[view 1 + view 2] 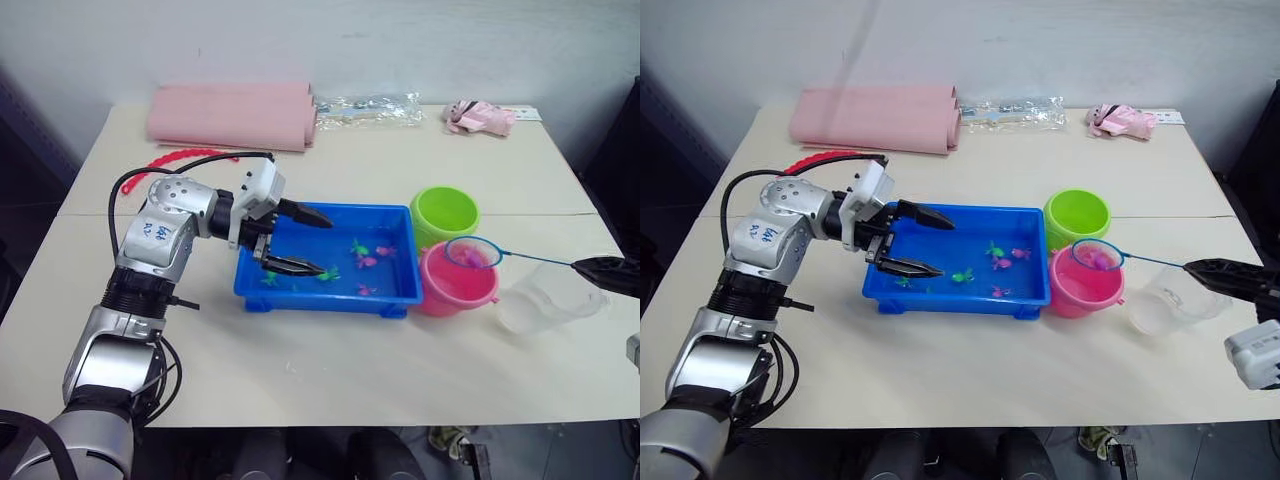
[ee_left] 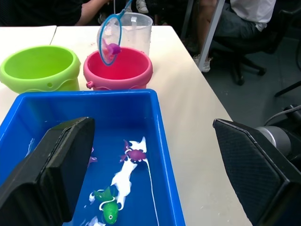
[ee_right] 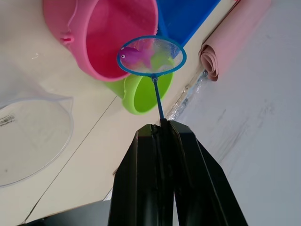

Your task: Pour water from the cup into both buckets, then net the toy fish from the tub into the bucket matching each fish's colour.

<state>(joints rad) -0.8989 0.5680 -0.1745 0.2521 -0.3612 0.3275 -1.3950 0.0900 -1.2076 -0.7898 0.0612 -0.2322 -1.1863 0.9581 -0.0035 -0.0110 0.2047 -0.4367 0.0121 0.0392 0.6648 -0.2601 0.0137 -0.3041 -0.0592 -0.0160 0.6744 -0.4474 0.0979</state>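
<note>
Right gripper [image 3: 162, 129] pinches net [image 3: 151, 56] handle; magenta fish [image 3: 133, 55] over pink bucket [image 1: 458, 280]. Tip hoop squarely above mouth. Left gripper [image 1: 305, 243] wide, empty, over tub [image 1: 318, 294].

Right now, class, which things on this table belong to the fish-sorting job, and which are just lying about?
Belonging to the job:
blue tub with toy fish
green bucket
pink bucket
net holding a pink fish, over the pink bucket, gripped by the right gripper
clear cup
left gripper, open over the tub

Lying about:
pink roll
clear plastic bag
pink cloth
red beaded chain
</note>
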